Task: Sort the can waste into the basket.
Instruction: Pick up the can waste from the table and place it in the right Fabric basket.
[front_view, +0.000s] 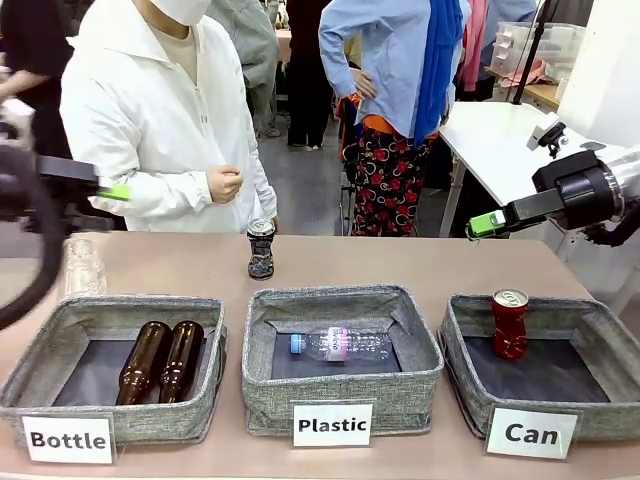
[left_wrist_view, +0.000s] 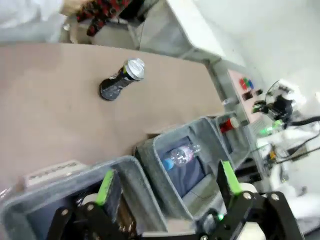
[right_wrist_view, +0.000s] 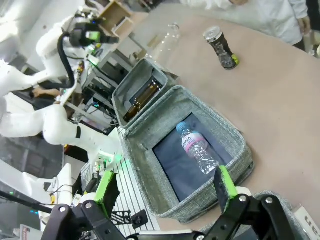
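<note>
Brown tabletop (front_view: 450, 265) carries three grey fabric baskets in a row along the near edge, and the one labelled Can (front_view: 470, 400) sits at the robot's right. A dented red can (front_view: 509, 323) already stands upright in that basket's far left corner. The black can (front_view: 261, 249) stands upright on the bare table just beyond the Plastic basket (front_view: 342, 300), close to the person's side. The left gripper (left_wrist_view: 166, 177) and the right gripper (right_wrist_view: 165, 181) both hang raised above the table with jaws spread wide and nothing between them. The step in hand looks to be fetching the black can, and the left arm seems the better choice, being nearer the can and already moving. It should come down over the silver top, centre the pads on the body and close gently, since thin metal dents. Lift high enough to clear the basket rims, mind the person's hand (front_view: 225, 183), and release over open lining beside the red can without knocking it.
</note>
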